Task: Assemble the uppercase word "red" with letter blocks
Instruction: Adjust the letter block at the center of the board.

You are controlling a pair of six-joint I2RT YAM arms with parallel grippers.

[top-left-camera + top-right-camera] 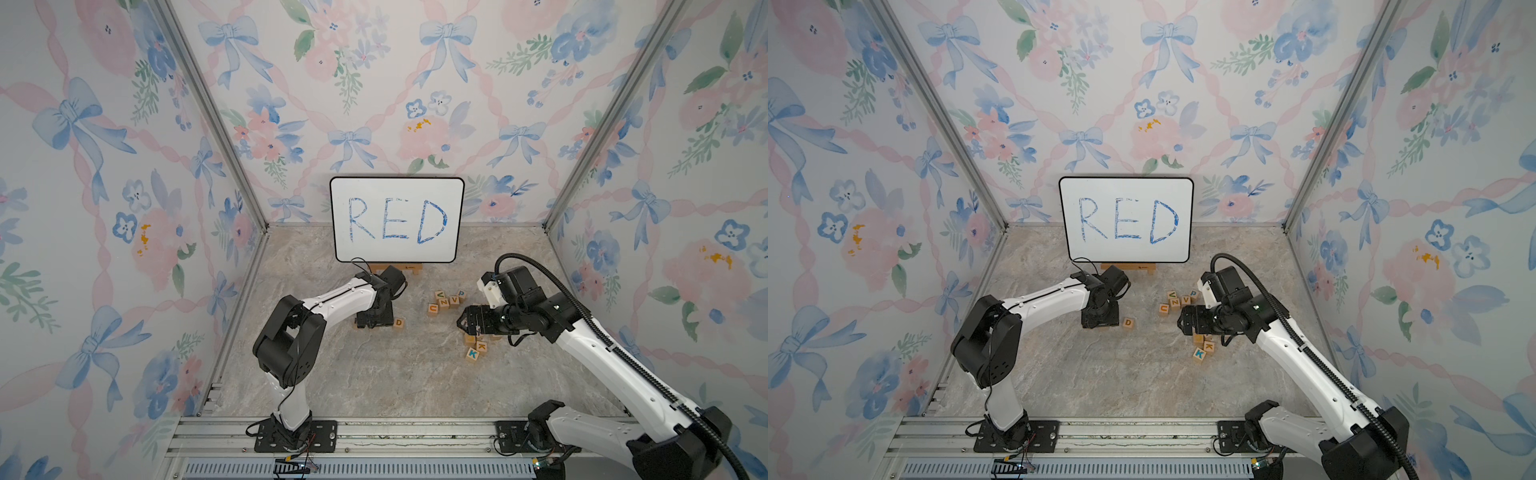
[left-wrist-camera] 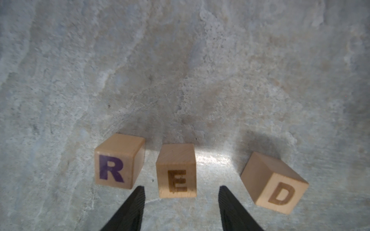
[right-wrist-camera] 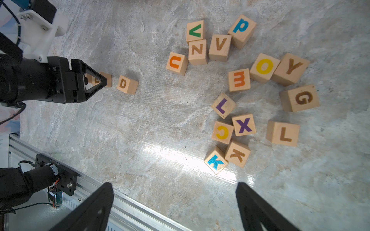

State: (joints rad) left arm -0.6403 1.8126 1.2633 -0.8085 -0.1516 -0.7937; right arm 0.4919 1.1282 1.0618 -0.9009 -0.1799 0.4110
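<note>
Left wrist view: the left gripper points down at the table. Its two black fingers stand partway apart and clamp nothing.
Fingers and E: one finger stands on each side of the light-wood cube with a brownish-orange E, with a gap on both sides and no contact.
R cube: the light-wood cube with a dark purple R sits just beside the E cube across a narrow gap, roughly square with it.
D cube: the light-wood cube with an orange-brown D sits on the E cube's other side, farther off and turned askew. In both top views it lies just beside the left gripper, toward the right arm.
Row: the letters read R, E, D on the grey marbled tabletop.
Right gripper: the right gripper has its jaws spread wide and empty, hovering above the loose cubes.
Loose cubes: a scatter of similar wooden letter cubes, among them a teal K cube, lies well apart from the row.
Board: a white board with blue handwritten RED stands upright at the back wall.
</note>
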